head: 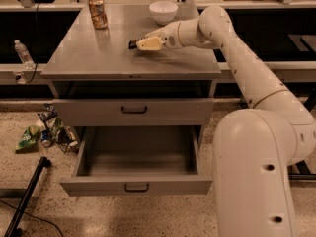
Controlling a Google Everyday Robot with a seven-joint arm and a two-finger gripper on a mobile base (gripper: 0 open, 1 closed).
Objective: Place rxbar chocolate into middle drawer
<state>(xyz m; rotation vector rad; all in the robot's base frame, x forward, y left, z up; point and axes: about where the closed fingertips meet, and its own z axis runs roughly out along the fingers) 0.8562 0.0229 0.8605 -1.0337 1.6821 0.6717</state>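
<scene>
Fingers (149, 44) of the gripper (138, 44) tight on the rxbar chocolate (132, 44) above the cabinet top (94, 58), middle drawer (98, 185) open below.

We count one soda can (98, 12) and one white bowl (163, 11) on the cabinet top (94, 56). One gripper (143, 44) hangs just over that top, with one rxbar chocolate (132, 45) at its tip. Two drawer fronts show: one upper drawer (133, 111) and one middle drawer (136, 184) (this one pulled open). One water bottle (23, 55) stands at the left.
</scene>
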